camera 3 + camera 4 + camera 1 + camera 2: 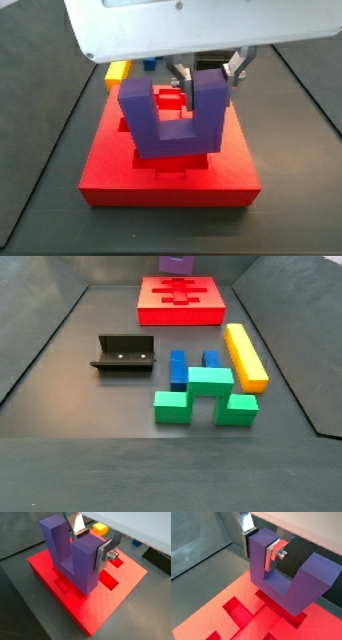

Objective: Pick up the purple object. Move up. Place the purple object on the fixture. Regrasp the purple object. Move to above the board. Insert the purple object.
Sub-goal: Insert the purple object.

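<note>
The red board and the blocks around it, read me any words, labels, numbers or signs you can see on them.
None: no text, label, number or sign shows in any view.
The board, the purple object in the gripper over it, the fixture and the yellow bar are all plain.

Even, bright lighting; sharp frames, soft shadows.

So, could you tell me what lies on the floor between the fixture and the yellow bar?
In a side view, the blue block lies between the fixture and the yellow bar; the gripper holds the purple object over the board.
</note>
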Tool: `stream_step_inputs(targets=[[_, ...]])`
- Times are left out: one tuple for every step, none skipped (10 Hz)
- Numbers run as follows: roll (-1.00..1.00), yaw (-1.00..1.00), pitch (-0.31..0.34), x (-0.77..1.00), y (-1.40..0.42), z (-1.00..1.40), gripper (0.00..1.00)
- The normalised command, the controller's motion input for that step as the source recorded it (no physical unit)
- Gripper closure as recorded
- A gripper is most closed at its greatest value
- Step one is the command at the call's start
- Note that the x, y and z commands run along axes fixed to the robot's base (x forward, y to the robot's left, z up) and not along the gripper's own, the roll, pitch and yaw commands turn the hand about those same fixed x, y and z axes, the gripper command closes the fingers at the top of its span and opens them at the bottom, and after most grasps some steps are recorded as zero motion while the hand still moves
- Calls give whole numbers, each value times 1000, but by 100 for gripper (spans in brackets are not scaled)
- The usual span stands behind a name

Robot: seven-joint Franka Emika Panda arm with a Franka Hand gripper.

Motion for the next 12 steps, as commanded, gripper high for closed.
stream_step_inputs(targets=[[306,160,-51,-91,77,-329,100],[161,140,-63,-63,0,-351,100],[119,129,-43,0,-63,-323,100],[90,51,-36,-20,-203,-306,100],[74,6,-20,-89,-260,-317,100],[70,0,-4,-20,-274,-337,100],[76,0,0,0,-217,-394,100],[37,0,31,69,0,-583,100],[0,0,174,349,0,-731,100],[-57,0,234,434,171,-737,100],[-87,0,236,540,300,-703,100],[-94,14,214,669,329,-734,100]])
